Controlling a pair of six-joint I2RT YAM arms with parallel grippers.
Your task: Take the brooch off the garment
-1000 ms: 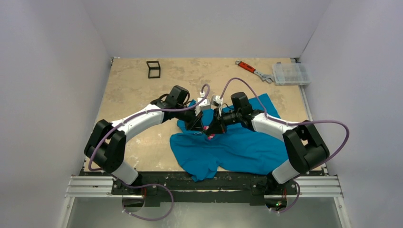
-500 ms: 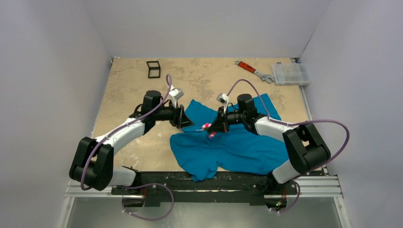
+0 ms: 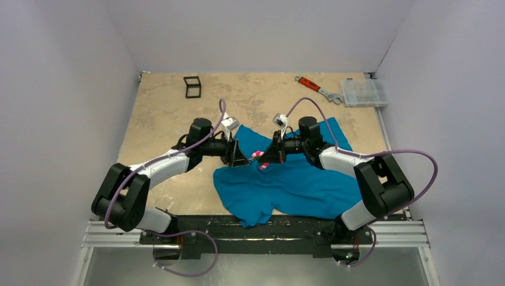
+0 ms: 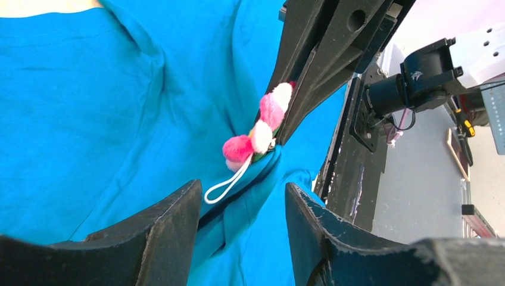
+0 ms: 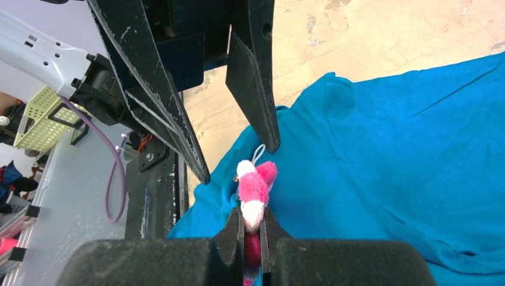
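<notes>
The brooch (image 3: 259, 157) is a fluffy pink and white flower with a white loop. It still hangs at a pulled-up fold of the teal garment (image 3: 298, 185). My right gripper (image 3: 268, 156) is shut on the brooch, seen in the right wrist view (image 5: 253, 187) pinched between its pads (image 5: 252, 217). My left gripper (image 3: 238, 155) is open and empty just left of the brooch, its fingers pointing at it. In the left wrist view the brooch (image 4: 262, 128) and garment fold (image 4: 89, 107) lie ahead of the open fingers (image 4: 241, 193).
A red-handled wrench (image 3: 312, 87) and a clear plastic box (image 3: 364, 92) lie at the back right. A small black frame (image 3: 192, 86) stands at the back left. Grey walls close in both sides.
The left gripper let go of the garment, swung away to the left, then came back toward the brooch. The right gripper kept hold of the brooch and shifted slightly.
</notes>
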